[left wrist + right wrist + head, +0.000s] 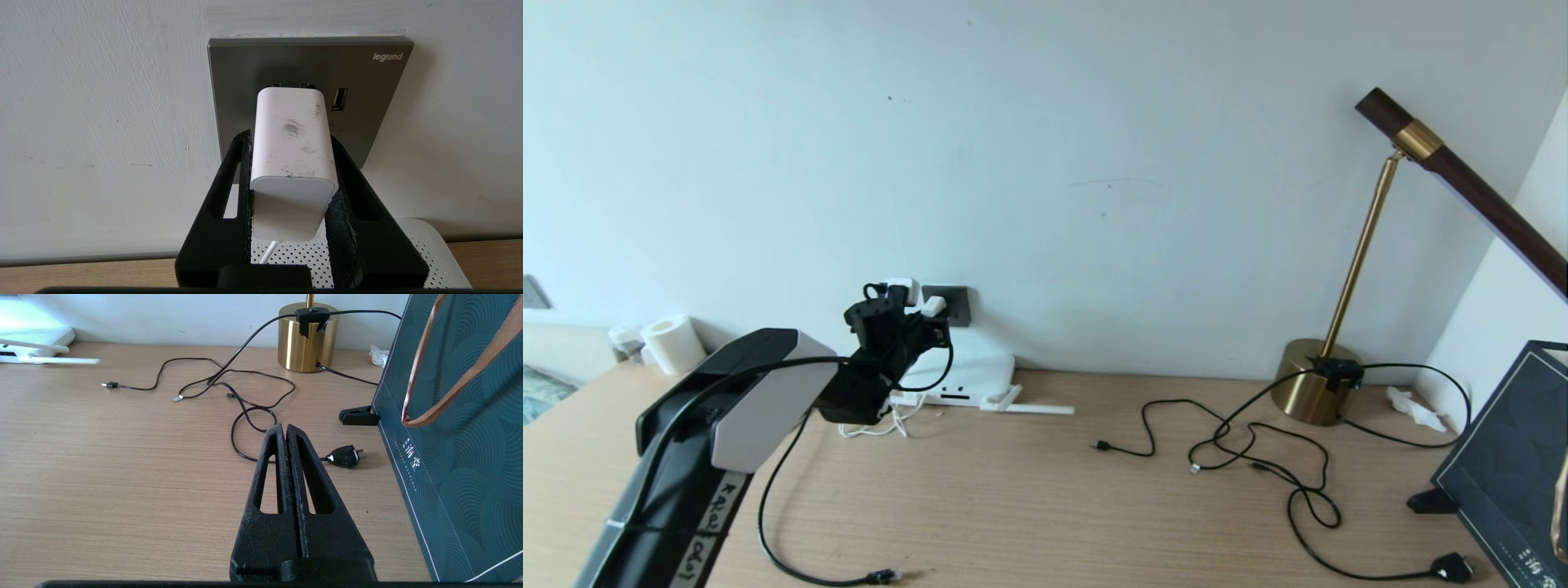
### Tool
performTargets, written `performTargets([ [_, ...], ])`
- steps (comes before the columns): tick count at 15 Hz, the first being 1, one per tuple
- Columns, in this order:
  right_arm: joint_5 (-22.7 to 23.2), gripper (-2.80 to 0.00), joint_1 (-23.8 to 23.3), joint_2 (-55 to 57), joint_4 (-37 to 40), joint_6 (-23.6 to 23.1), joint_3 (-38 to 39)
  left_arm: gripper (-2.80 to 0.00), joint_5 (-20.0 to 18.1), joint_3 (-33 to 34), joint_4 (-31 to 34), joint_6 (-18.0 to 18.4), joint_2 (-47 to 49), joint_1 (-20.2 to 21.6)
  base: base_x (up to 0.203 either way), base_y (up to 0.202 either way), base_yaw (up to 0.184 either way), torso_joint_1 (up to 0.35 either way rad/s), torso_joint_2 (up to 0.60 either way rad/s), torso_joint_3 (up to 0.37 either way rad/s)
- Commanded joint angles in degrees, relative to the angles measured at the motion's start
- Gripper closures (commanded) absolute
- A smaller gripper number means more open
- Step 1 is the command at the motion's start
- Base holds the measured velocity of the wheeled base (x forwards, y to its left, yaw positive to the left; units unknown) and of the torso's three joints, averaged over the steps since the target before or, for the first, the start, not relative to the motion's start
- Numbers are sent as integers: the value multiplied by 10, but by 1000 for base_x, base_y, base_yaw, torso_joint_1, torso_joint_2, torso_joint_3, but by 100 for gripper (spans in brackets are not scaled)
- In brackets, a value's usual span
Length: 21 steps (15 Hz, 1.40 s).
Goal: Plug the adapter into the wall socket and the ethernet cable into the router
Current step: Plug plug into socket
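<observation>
Misalignment is the main risk: the left gripper (292, 179) clamps the small white cube-shaped adapter (291, 139) by its sides, front end at the dark grey square wall socket (237, 81), and prongs missing their holes could jam or twist it in the grip. The prongs are hidden, so I cannot tell how deep they sit. Below lies the flat white router (968, 380); the black ethernet cable (792, 563) waits on the desk. The right gripper (287, 435) hangs fully closed, empty.
</observation>
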Motion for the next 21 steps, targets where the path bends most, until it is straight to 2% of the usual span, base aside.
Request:
performTargets([
  [1, 0, 0, 0, 0, 1, 0, 0, 0, 1, -1, -1, -11, -2, -5, 0, 0, 0, 0, 0, 0],
  [2, 0, 0, 0, 0, 1, 0, 0, 0, 10, -3, 1, -22, -2, -10, 0, 0, 0, 0, 0, 0],
  [10, 0, 0, 0, 0, 1, 0, 0, 0, 26, -18, 4, -26, 10, -23, 0, 0, 0, 0, 0, 0],
  [21, 0, 0, 0, 0, 1, 0, 0, 0, 29, -49, 22, -25, 21, -22, 0, 0, 0, 0, 0, 0],
])
